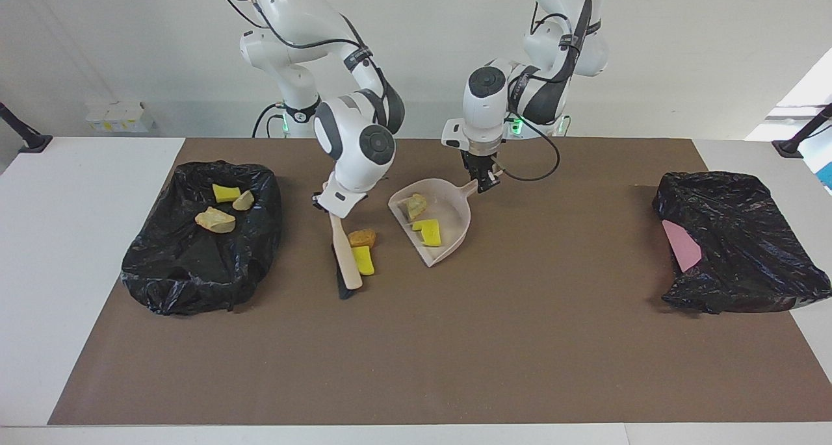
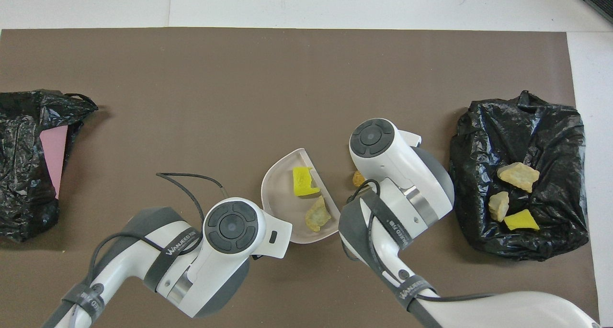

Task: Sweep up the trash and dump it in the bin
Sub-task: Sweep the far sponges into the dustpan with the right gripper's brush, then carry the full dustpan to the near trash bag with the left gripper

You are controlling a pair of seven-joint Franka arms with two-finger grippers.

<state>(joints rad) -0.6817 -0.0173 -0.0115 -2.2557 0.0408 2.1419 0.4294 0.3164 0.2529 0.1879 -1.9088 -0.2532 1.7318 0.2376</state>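
Observation:
My left gripper [image 1: 482, 180] is shut on the handle of a pale dustpan [image 1: 455, 219] resting on the brown mat. A yellow foam chunk [image 1: 429, 232] and a tan lump [image 1: 416, 206] lie in the pan, also seen in the overhead view [image 2: 303, 182]. My right gripper [image 1: 332, 208] is shut on a brush [image 1: 344, 256] with black bristles on the mat. An orange-brown lump [image 1: 362, 238] and a yellow chunk [image 1: 363, 260] lie between brush and pan. The black-bagged bin [image 1: 195, 273] at the right arm's end holds three pieces [image 1: 216, 220].
A second black bag [image 1: 741, 250] with a flat pink sheet [image 1: 681, 245] lies at the left arm's end. Bare brown mat stretches from the pan and brush to the table edge farthest from the robots. In the overhead view both wrists cover their grippers.

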